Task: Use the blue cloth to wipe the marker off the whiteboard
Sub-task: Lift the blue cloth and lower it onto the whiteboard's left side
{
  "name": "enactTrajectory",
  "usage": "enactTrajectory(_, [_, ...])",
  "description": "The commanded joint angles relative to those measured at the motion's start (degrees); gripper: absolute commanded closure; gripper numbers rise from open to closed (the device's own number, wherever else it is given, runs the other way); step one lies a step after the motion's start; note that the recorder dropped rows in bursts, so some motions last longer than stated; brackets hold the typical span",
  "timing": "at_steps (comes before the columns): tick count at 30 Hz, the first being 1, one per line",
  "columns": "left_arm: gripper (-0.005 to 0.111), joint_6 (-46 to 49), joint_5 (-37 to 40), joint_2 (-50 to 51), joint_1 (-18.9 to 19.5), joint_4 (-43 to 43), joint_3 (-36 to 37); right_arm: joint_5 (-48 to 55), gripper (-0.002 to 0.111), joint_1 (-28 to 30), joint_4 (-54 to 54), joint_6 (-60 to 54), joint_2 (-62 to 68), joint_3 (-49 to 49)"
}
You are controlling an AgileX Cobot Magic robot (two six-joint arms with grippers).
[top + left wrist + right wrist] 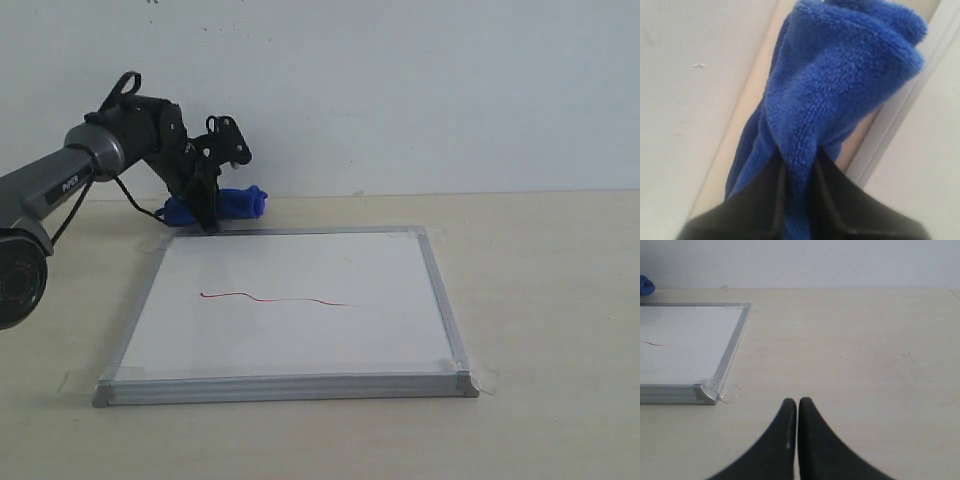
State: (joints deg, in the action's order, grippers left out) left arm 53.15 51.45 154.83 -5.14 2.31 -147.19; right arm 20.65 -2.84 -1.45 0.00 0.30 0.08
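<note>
The whiteboard (290, 300) lies flat on the table, with the thin wavy red marker (275, 299) line across its middle. The blue cloth (235, 204) sits just behind the board's far left corner. My left gripper (205, 222) is down at that corner, shut on the blue cloth (835, 85), whose fuzzy fabric is pinched between the black fingers (755, 200). My right gripper (798, 402) is shut on nothing, over bare table off the whiteboard's (685, 345) near right corner; it is out of the exterior view. A bit of the blue cloth (646, 286) shows far off.
A pale wall (400, 90) rises right behind the table's back edge, close to the cloth. Clear tape tabs (730, 391) stick out at the board's corners. Bare wooden table (550, 280) stretches to the right of the board.
</note>
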Motion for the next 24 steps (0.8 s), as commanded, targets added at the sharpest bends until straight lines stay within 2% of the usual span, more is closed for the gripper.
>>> enactTrajectory(1, [0.103, -6.7, 4.6, -6.6, 0.9, -5.2, -0.4, -0.3, 0.107, 0.3, 0.3, 0.0, -0.3, -0.1])
enactTrajectory(3, [0.103, -13.2, 12.0, -10.3, 1.9, -5.5, -0.4, -0.3, 0.107, 0.3, 0.3, 0.0, -0.3, -0.1])
enactTrajectory(5, [0.103, -15.5, 18.5, -12.4, 2.6, -5.8, -0.4, -0.3, 0.107, 0.3, 0.3, 0.0, -0.3, -0.1])
enactTrajectory(7, [0.103, -22.3, 18.5, -14.6, 3.1, -6.0, 0.7, -0.3, 0.107, 0.3, 0.3, 0.0, -0.3, -0.1])
enactTrajectory(9, [0.103, -27.0, 18.5, -18.1, 3.3, -10.6, 5.8, -0.3, 0.107, 0.3, 0.3, 0.0, -0.3, -0.1])
enactTrajectory(14, [0.103, -26.2, 18.5, -26.3, 2.5, -12.8, 20.2, -0.3, 0.107, 0.3, 0.3, 0.0, -0.3, -0.1])
enactTrajectory(21, [0.103, -29.0, 18.5, -35.2, 3.2, -13.1, 34.9, -0.3, 0.107, 0.3, 0.3, 0.0, -0.3, -0.1])
enactTrajectory(24, [0.103, -29.6, 13.8, -39.3, 3.2, -15.0, 42.5, -0.3, 0.107, 0.3, 0.3, 0.0, -0.3, -0.1])
